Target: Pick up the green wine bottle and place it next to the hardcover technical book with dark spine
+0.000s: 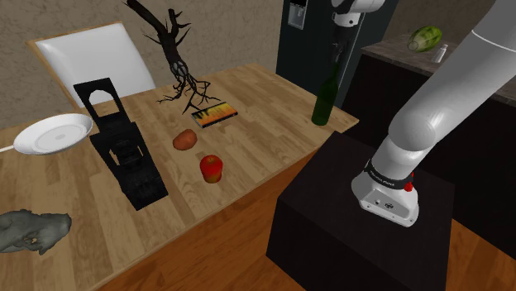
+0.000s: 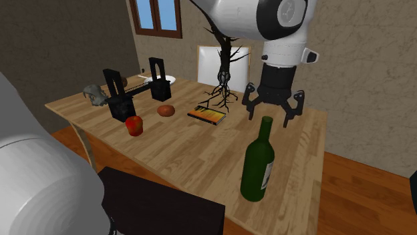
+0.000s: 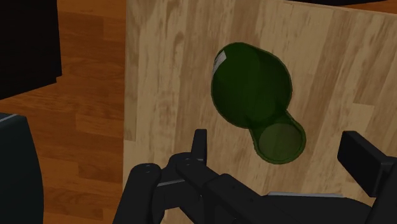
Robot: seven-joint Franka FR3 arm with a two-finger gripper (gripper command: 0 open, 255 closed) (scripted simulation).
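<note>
Looking across the wooden table, we find the green wine bottle standing upright near the corner closest to the robot's dark stand. In the second exterior view the bottle stands in the foreground, close to the table's edge, a pale label on its side. We see the black gripper hanging above the bottle's mouth with its fingers spread wide, touching nothing. From the wrist camera we look almost straight down on the bottle; its round mouth lies between the two fingers, with clear gaps on both sides.

We spot the book, with an orange and yellow cover, lying flat further in on the table, just beside the roots of a dark bare branch ornament and well apart from the bottle. Between it and the table's near edge we notice a brown potato and a red apple. A black rack stands beyond them, with a white pan near it.
</note>
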